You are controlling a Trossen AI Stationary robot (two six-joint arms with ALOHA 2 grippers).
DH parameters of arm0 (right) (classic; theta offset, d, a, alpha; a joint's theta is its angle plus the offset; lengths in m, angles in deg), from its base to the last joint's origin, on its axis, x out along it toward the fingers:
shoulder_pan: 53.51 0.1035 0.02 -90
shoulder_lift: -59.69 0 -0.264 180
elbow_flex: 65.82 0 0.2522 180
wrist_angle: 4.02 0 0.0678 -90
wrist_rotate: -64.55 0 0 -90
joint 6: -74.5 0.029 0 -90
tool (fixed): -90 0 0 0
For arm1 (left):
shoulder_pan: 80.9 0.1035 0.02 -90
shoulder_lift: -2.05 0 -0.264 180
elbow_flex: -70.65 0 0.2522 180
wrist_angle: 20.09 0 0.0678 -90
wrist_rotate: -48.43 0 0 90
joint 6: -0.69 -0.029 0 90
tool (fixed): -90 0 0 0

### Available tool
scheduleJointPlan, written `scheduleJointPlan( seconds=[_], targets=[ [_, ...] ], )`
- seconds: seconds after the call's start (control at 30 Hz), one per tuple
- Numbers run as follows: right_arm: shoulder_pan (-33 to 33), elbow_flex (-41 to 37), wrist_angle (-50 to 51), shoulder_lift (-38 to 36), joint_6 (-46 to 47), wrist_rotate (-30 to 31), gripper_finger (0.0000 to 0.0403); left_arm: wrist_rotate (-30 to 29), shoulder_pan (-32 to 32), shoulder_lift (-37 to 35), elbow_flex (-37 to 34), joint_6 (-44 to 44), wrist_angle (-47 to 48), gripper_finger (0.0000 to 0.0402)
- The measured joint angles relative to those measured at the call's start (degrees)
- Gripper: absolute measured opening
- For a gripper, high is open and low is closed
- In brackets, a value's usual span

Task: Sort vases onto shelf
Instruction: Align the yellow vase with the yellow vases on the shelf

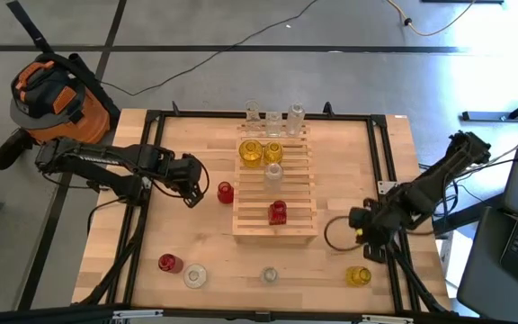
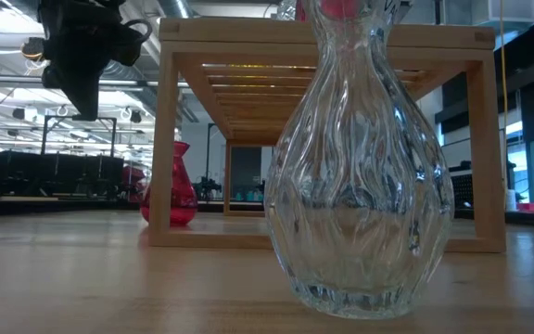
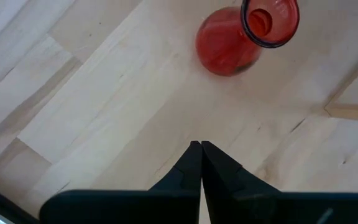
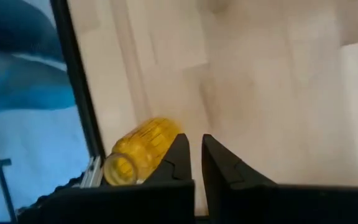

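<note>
The slatted wooden shelf (image 1: 275, 193) stands mid-table. Clear vases (image 1: 274, 117) stand at its far end, with two yellow ones (image 1: 251, 151), another clear one and a red one (image 1: 278, 212) nearer. My left gripper (image 1: 193, 183) (image 3: 201, 146) (image 2: 83, 97) is shut and hovers just left of an upright red vase (image 1: 226, 192) (image 3: 238, 37) (image 2: 176, 186) on the table. My right gripper (image 1: 367, 238) (image 4: 196, 144) is shut, apart from a narrow slit, above a yellow vase (image 1: 359, 275) (image 4: 143, 154) standing upright near the table's near right corner.
Along the near edge a red vase (image 1: 169, 263) and two clear vases (image 1: 194, 275) (image 1: 269, 275) sit on the table. One clear vase (image 2: 360, 167) fills the low view. A black frame rail (image 1: 394, 180) borders the right side. An orange vacuum (image 1: 52, 94) sits off the table's far left.
</note>
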Motion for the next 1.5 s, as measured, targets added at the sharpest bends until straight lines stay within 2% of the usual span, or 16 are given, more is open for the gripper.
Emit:
scheduleJointPlan(
  seconds=[0.13,0.3,0.4,0.6,0.67,0.77,0.93,1.03,1.1,1.2,1.27,1.37,1.5],
  targets=[
    [-2.02,0.93,-0.27,-1.03,-2.5,-1.74,0.0004,0.11,0.61,0.01,0.0,-0.05,-0.03,0.0],
    [2.05,-0.97,-6.22,-1.11,-0.15,-4.34,0.0026,-0.16,0.63,0.0,0.0,-0.07,-0.11,0.0],
    [6.11,-3.45,-10.54,-1.13,5.0,-3.6,0.0066,-0.24,0.63,0.0,0.0,-0.07,-0.11,0.0],
    [12.34,-8.0,-14.27,-0.84,16.09,-2.72,0.0173,-0.26,0.63,0.0,0.0,-0.93,-0.13,0.0],
    [13.33,-8.65,-14.75,-0.58,17.66,-0.97,0.0195,-0.26,0.63,0.01,0.0,-1.53,-0.13,0.0],
    [13.49,-9.41,-14.99,0.77,18.44,0.15,0.0207,-0.27,0.63,0.0,0.0,-1.56,-0.12,0.0],
    [13.47,-13.5,-20.62,4.72,18.33,-4.55,0.019,-0.28,0.63,0.02,0.0,-1.54,-0.11,0.0],
    [13.45,-15.61,-25.66,7.11,17.81,-7.77,0.0159,-0.27,0.63,0.01,0.0,-1.5,-0.11,0.0],
    [13.44,-15.67,-26.81,7.93,16.36,-9.51,0.0115,-0.22,0.63,0.0,0.0,-1.46,-0.06,0.0],
    [13.02,-15.67,-25.39,7.23,13.01,-9.77,0.0025,-0.17,0.63,0.0,0.0,-1.38,0.11,0.0],
    [11.94,-14.32,-22.59,6.41,11.32,-10.3,0.0017,-0.17,0.64,0.02,0.0,-1.38,0.12,0.0],
    [9.25,-10.11,-11.12,4.23,6.11,-11.02,0.0007,-0.06,1.54,0.02,-0.01,-1.77,0.1,0.0],
    [2.81,-2.16,5.08,2.36,-2.98,-8.1,0.0004,0.21,3.48,0.02,-0.02,-3.34,-0.37,0.0]
  ],
)
